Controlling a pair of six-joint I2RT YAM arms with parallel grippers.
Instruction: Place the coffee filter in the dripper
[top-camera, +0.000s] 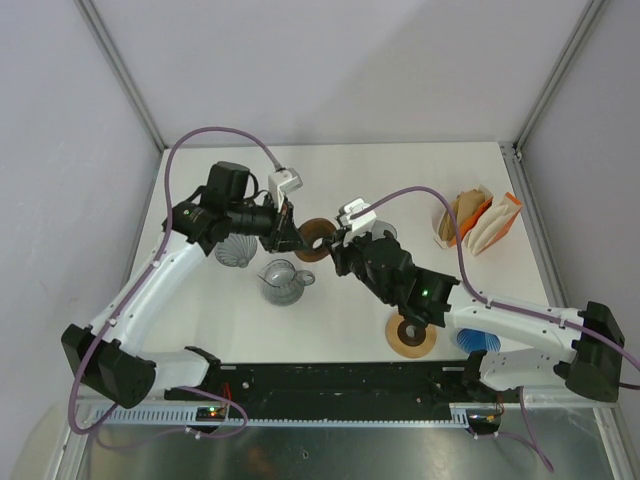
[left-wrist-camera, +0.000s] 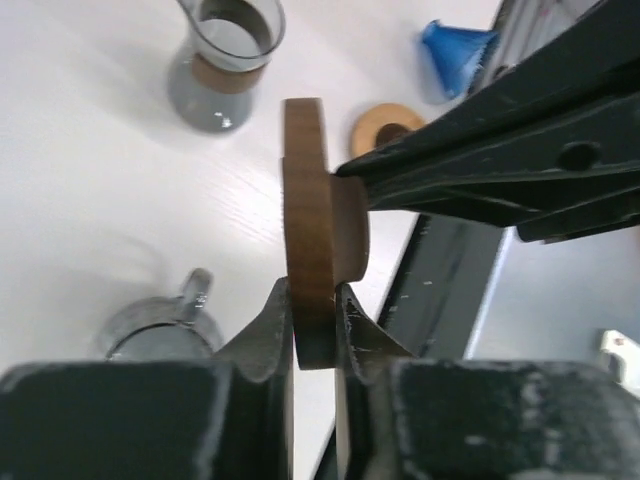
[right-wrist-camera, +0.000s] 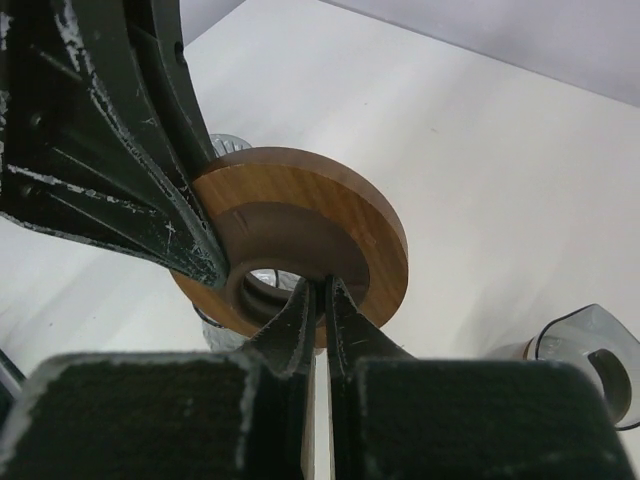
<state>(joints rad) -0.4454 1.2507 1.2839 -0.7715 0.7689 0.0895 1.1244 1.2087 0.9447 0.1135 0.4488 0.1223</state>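
Observation:
A wooden ring (top-camera: 318, 240) hangs in the air between both arms. My left gripper (top-camera: 297, 238) is shut on its outer rim (left-wrist-camera: 310, 220), fingers (left-wrist-camera: 270, 325) pressed against both flat faces. My right gripper (right-wrist-camera: 322, 285) is shut on the ring's inner lip (right-wrist-camera: 320, 215), beside the centre hole. White paper coffee filters (top-camera: 478, 222) stand in an orange holder at the back right, away from both grippers. A ribbed glass cone (top-camera: 235, 250), seemingly the dripper, sits under the left arm.
A glass server with a handle (top-camera: 283, 282) stands just in front of the held ring. A second wooden ring (top-camera: 411, 336) and a blue cone (top-camera: 478, 340) lie near the right arm's base. A banded glass vessel (left-wrist-camera: 225, 60) stands beyond.

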